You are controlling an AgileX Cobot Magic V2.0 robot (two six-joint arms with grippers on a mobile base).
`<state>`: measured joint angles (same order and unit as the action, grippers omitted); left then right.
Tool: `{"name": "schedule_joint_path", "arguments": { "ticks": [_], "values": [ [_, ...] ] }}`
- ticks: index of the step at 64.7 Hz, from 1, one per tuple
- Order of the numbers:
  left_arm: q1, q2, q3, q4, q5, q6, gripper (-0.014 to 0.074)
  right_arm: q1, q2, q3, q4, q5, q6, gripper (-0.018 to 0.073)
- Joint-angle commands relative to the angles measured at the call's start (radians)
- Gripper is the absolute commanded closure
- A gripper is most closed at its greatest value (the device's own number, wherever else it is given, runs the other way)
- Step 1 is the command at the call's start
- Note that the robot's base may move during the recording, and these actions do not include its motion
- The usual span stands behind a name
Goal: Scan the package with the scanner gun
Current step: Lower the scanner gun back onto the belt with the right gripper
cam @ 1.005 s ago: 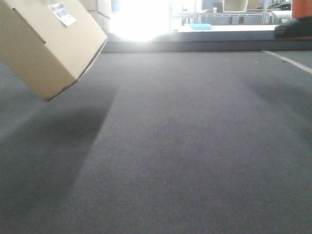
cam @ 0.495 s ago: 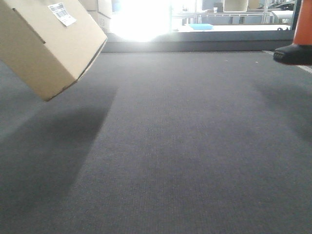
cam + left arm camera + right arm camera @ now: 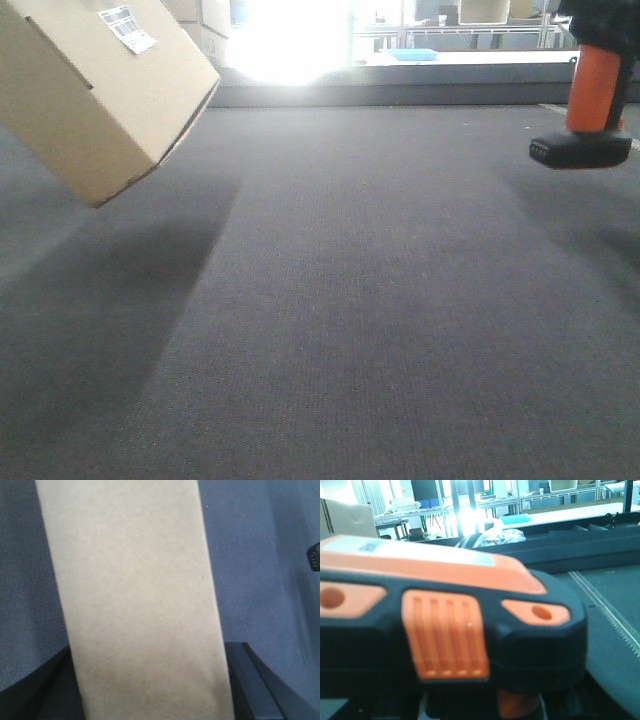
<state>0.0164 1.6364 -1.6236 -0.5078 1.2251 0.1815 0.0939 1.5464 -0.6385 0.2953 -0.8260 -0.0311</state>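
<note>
Scanner gun (image 3: 590, 100) now lower, further left, clamped in right claw; left claw (image 3: 150, 690) grips tilted package (image 3: 100, 90), unmoved.

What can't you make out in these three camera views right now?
Package: front view, top and left edges cut part off; left wrist view shows only one plain face.
Barcode label: front view, print too small to read.
Scanner gun: front view, head mostly cut off by top edge; right wrist view, close-up blurred.
Right gripper: right wrist view, hidden behind the scanner gun.
</note>
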Motion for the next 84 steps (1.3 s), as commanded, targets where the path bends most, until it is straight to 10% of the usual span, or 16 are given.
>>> {"name": "schedule_joint_path", "arguments": {
  "ticks": [1, 74, 84],
  "values": [
    [0.000, -0.015, -0.003, -0.018, -0.004, 0.001, 0.0707, -0.004, 0.022, -0.005, -0.013, -0.097, 0.011, 0.0718],
    [0.000, -0.015, -0.003, -0.018, -0.004, 0.001, 0.0707, -0.004, 0.114, -0.005, -0.002, -0.040, 0.015, 0.0715],
    [0.000, -0.015, -0.003, -0.018, -0.004, 0.001, 0.0707, -0.004, 0.114, -0.005, -0.002, -0.029, 0.015, 0.0511]
  ]
}}
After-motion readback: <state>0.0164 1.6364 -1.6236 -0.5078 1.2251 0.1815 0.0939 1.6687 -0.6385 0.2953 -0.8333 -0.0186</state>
